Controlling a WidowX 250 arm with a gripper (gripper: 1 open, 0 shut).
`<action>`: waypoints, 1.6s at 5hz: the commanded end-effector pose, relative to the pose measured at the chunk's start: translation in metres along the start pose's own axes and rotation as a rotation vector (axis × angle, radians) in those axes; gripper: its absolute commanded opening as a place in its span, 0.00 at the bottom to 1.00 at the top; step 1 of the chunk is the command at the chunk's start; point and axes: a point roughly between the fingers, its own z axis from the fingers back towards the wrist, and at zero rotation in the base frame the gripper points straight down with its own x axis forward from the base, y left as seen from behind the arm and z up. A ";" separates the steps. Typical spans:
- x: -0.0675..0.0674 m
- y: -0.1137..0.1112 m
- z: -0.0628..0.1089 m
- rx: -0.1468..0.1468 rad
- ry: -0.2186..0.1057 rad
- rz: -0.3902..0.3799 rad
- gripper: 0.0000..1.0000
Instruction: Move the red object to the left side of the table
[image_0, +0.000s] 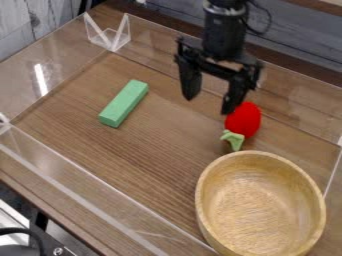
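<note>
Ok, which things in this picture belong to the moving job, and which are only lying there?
For the job:
- red toy fruit
- wooden tabletop
- robot's jaws, open

Just lying about:
- green block
- round wooden bowl

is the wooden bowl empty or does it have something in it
Empty: the bowl shows only its bare wooden inside, and the red object lies outside it, beyond the rim.

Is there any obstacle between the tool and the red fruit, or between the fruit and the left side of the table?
Nothing visible stands between the tool and the fruit. Toward the left side, the green block lies on the table.
</note>
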 end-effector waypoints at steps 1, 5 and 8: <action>0.010 -0.016 0.001 -0.003 -0.049 -0.013 1.00; 0.032 -0.026 0.021 -0.054 -0.212 0.006 1.00; 0.043 -0.013 -0.007 -0.034 -0.217 0.067 1.00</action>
